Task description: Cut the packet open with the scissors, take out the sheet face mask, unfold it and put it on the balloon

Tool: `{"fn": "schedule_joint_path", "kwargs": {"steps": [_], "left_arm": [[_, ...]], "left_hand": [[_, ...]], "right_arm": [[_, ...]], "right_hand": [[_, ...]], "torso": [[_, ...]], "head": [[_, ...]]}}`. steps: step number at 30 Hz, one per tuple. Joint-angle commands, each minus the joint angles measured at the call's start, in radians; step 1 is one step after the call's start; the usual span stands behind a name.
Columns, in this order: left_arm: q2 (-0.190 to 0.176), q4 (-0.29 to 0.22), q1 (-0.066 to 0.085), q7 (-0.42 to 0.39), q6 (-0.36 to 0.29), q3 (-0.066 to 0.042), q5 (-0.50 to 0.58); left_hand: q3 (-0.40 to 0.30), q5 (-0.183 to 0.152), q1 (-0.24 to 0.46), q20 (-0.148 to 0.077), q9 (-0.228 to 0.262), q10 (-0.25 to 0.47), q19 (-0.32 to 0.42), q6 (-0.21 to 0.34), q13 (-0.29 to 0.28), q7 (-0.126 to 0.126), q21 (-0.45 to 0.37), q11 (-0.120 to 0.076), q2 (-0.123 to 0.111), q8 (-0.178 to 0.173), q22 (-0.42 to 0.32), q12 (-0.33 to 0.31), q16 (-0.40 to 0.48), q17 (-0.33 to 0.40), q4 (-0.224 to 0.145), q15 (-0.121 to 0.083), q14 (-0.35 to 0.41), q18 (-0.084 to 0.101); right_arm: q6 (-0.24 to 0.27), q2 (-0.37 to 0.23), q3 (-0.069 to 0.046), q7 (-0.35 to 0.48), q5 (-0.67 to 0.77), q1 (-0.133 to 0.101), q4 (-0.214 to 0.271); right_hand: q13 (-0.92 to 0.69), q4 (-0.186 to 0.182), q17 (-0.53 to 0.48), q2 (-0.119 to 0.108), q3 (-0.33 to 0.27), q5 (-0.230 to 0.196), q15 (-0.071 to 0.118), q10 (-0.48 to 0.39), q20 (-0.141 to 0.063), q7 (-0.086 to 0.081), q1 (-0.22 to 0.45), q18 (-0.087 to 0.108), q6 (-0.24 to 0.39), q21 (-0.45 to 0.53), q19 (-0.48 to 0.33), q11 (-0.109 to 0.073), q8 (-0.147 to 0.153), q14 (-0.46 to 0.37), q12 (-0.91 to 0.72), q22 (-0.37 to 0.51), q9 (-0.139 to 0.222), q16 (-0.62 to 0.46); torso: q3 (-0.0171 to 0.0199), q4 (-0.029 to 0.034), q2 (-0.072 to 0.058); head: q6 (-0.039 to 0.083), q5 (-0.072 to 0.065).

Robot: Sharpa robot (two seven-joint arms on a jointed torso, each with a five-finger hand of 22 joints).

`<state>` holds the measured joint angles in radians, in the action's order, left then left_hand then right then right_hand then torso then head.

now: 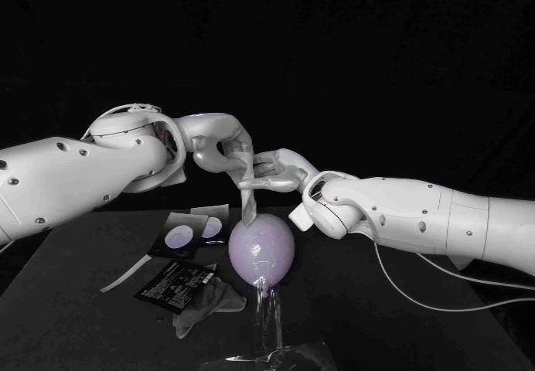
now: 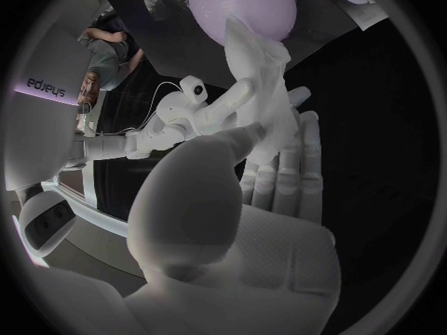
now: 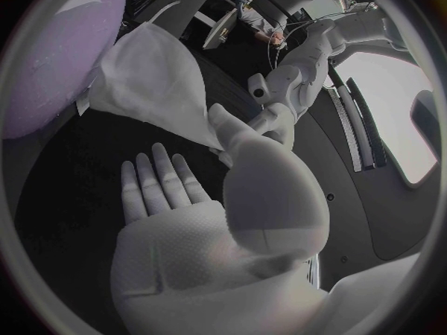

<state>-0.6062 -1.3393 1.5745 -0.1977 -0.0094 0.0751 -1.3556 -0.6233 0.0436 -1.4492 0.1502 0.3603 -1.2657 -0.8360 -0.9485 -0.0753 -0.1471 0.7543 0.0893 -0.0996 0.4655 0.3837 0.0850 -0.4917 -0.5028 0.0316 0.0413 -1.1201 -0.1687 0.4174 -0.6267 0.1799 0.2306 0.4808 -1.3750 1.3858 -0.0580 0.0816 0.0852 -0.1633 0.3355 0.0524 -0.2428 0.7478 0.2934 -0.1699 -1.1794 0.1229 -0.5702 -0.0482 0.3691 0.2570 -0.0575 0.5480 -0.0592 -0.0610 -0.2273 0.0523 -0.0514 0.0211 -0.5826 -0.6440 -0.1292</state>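
Black table (image 1: 357, 332) against a dark background: the left hand holds a sheet mask over the balloon (image 1: 263, 247).
Above the balloon, the left hand (image 1: 219, 151) pinches the sheet mask (image 1: 247, 202), which hangs down to the balloon's top. The black packet (image 1: 173, 283) lies beside the balloon.

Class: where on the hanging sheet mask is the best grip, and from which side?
Probably its top edge, from either side, as the left hand pinches it: the sheet mask hangs limp and folded, its tip at the balloon, so spreading starts from above.
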Motion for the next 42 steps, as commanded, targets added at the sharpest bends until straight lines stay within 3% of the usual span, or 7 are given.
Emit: {"fn": "schedule_joint_path", "kwargs": {"steps": [1,10,15,18,27,31,42], "left_arm": [[0.005,0.001,0.002,0.005,0.031,-0.001,-0.004],[0.007,0.005,0.002,0.009,0.030,-0.001,-0.014],[0.005,0.009,0.002,0.005,0.017,-0.001,-0.016],[0.004,0.010,0.002,0.009,0.027,-0.001,-0.013],[0.000,0.008,0.002,0.074,0.148,-0.003,0.056],[0.001,0.008,0.003,0.100,0.192,-0.004,0.069],[0.019,0.029,0.010,0.140,0.258,-0.006,0.082]], "left_hand": [[0.007,0.006,-0.007,0.002,0.008,-0.006,0.006,-0.011,-0.001,-0.002,0.007,0.000,0.001,0.003,0.001,0.004,-0.005,-0.001,0.001,-0.003,0.003,-0.011],[0.009,0.005,-0.010,0.001,0.009,-0.009,0.005,-0.013,-0.002,-0.001,0.011,-0.001,0.001,0.002,0.003,0.005,-0.009,-0.003,0.000,-0.005,0.001,-0.012],[0.010,0.006,-0.010,0.001,0.009,-0.009,0.004,-0.013,-0.002,-0.001,0.011,-0.001,0.001,0.002,0.003,0.005,-0.009,-0.003,0.001,-0.005,0.001,-0.012],[0.001,0.006,-0.022,-0.001,0.009,-0.009,0.008,-0.015,-0.002,0.000,0.015,-0.002,-0.002,-0.002,0.005,0.005,-0.010,-0.004,-0.007,-0.007,0.004,-0.012],[-0.035,0.007,0.000,0.000,0.012,-0.014,0.015,-0.025,-0.004,-0.001,0.027,-0.002,-0.018,-0.013,0.011,0.006,-0.021,-0.007,-0.002,-0.007,0.004,-0.011],[-0.056,0.006,0.023,0.002,0.019,-0.018,0.014,-0.026,-0.006,0.002,0.027,-0.004,-0.020,-0.013,0.009,0.008,-0.029,-0.011,0.011,-0.007,0.001,-0.013],[-0.146,0.025,0.096,0.002,0.058,-0.035,0.003,-0.038,-0.017,0.013,0.031,-0.012,-0.057,-0.006,0.004,0.020,-0.061,-0.022,0.013,-0.014,-0.006,-0.014]], "right_arm": [[-0.011,0.003,0.000,0.000,0.017,-0.001,-0.001],[-0.028,-0.012,0.000,-0.002,0.016,-0.001,0.021],[-0.040,-0.032,0.000,0.005,0.015,-0.001,0.043],[-0.042,-0.043,0.000,0.012,0.013,-0.001,0.054],[-0.072,-0.059,0.000,0.021,0.003,0.000,0.066],[-0.088,-0.062,0.000,0.026,-0.005,0.000,0.074],[-0.098,-0.055,0.000,0.032,-0.021,0.001,0.082]], "right_hand": [[0.001,-0.002,-0.002,0.006,-0.016,-0.005,-0.001,-0.009,-0.001,-0.129,-0.013,-0.012,0.008,0.000,-0.006,-0.001,0.001,-0.009,0.003,0.002,0.002,-0.001],[0.001,-0.008,-0.004,0.016,-0.041,-0.004,-0.002,-0.018,-0.001,-0.129,-0.022,-0.013,0.011,0.001,-0.013,0.000,0.000,-0.017,0.003,0.004,0.002,-0.001],[0.003,-0.023,-0.012,0.025,-0.104,-0.004,-0.005,-0.052,0.000,-0.129,-0.027,-0.018,0.030,0.003,-0.031,0.003,0.003,-0.056,0.005,0.008,0.010,-0.005],[0.005,-0.041,-0.019,0.036,-0.179,-0.001,-0.009,-0.085,0.000,-0.130,-0.035,-0.021,0.049,0.006,-0.054,0.004,0.005,-0.085,0.008,0.013,0.017,-0.007],[0.011,-0.088,-0.037,0.064,-0.339,-0.003,-0.019,-0.188,0.001,-0.131,-0.087,-0.030,0.119,0.009,-0.092,0.011,0.012,-0.173,0.014,0.020,0.044,-0.015],[0.011,-0.139,-0.043,0.078,-0.410,-0.003,-0.023,-0.218,0.000,-0.129,-0.137,-0.034,0.141,0.009,-0.109,0.014,0.010,-0.207,0.013,0.022,0.052,-0.015],[0.010,-0.191,-0.041,0.097,-0.442,-0.002,-0.022,-0.208,0.001,-0.131,-0.186,-0.035,0.132,0.010,-0.127,0.013,0.005,-0.199,0.011,0.024,0.051,-0.012]], "torso": [[-0.0001,-0.0007,0.000],[0.0011,-0.0009,0.000],[0.0014,-0.0019,0.001],[0.0014,-0.0021,0.001],[0.0004,-0.0010,0.001],[0.0006,0.0005,0.001],[0.0004,-0.0019,-0.001]], "head": [[-0.001,0.002],[-0.001,0.002],[0.000,0.002],[0.001,0.002],[0.007,0.000],[0.007,0.000],[0.013,0.006]]}}
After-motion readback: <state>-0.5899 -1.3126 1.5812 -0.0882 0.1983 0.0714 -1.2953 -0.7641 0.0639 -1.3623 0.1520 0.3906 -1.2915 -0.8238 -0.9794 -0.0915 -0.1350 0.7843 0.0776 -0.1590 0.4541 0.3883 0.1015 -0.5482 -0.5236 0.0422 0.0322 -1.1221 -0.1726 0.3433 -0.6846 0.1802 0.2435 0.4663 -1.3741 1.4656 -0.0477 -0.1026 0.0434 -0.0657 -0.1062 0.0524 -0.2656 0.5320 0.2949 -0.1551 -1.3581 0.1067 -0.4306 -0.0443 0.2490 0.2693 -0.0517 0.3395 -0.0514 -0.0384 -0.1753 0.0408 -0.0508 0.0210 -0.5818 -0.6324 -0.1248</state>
